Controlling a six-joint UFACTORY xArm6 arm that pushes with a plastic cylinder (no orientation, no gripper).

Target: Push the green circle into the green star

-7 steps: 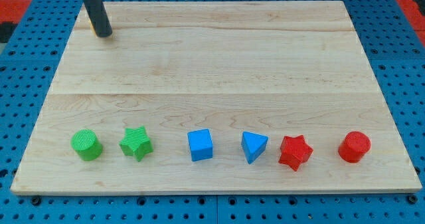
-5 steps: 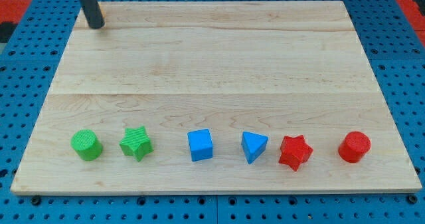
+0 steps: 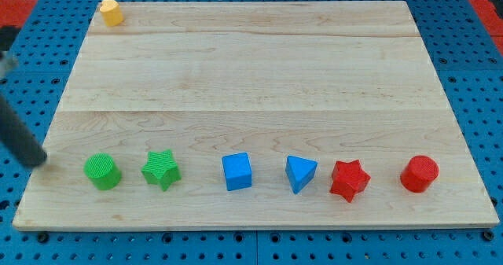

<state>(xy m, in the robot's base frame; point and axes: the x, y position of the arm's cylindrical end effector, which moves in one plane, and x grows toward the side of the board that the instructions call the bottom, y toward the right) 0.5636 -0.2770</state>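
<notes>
My tip, the lower end of the straight dark rod, sits at the view's left edge of the pale wooden tabletop, near the bottom row of blocks. There is no hand on this rig, so nothing is clenched, released or grasped; the rod can only shove.

The ribbed green plastic circle stands just to the view's right of my tip, with a clear strip of wood between them. The ribbed green plastic star is just beside the circle on its far side, apart from it by a narrow gap. Tip, circle and star lie nearly on one line running toward the view's right, which suits the push well.

To do it cleanly, I judge the tip should meet the circle on the middle of its left flank, at about the circle's own height in the view. The tip looks slightly higher than that centre, so a small drop toward the view's bottom before contact would help. Off-centre contact would likely roll the round block aside, above or below the star. A slow, straight stroke should close the gap.

Further along the row are a blue cube, a blue triangular block, a red star and a red cylinder, all well clear of the work. A small yellow block rests at the view's top left corner.
</notes>
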